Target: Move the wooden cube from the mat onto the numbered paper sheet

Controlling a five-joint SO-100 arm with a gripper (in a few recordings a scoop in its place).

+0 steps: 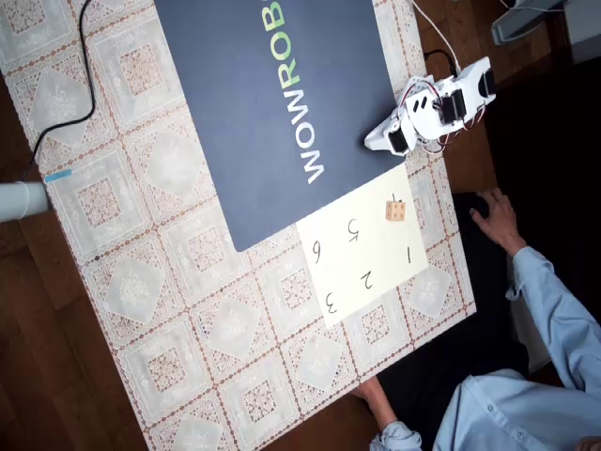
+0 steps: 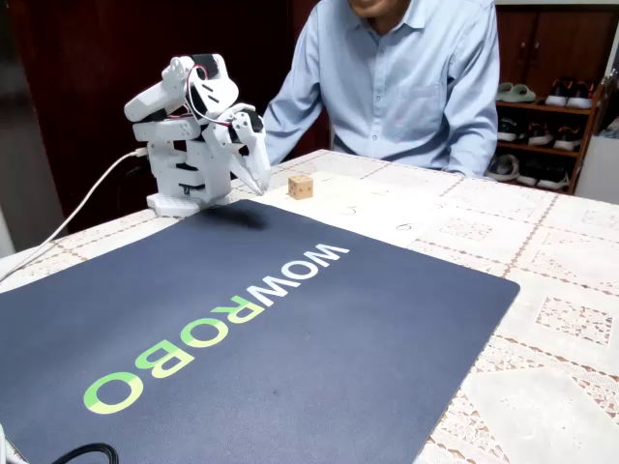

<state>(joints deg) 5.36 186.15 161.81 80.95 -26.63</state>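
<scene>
The wooden cube (image 1: 395,211) (image 2: 301,186) sits on the numbered paper sheet (image 1: 366,254) (image 2: 387,217), near the corner of the sheet closest to the arm. The dark navy mat (image 1: 282,94) (image 2: 242,338) with WOWROBO lettering lies beside the sheet and has nothing on it. The white arm is folded back at the mat's edge. Its gripper (image 1: 374,141) (image 2: 259,176) points down over the mat's corner, a short way from the cube, and looks shut with nothing in it.
A person in a light blue shirt sits at the table behind the sheet, one hand (image 1: 498,216) off the table edge by the arm and the other hand (image 1: 376,399) at the table's edge. A black cable (image 1: 84,75) crosses the lace tablecloth (image 1: 169,301).
</scene>
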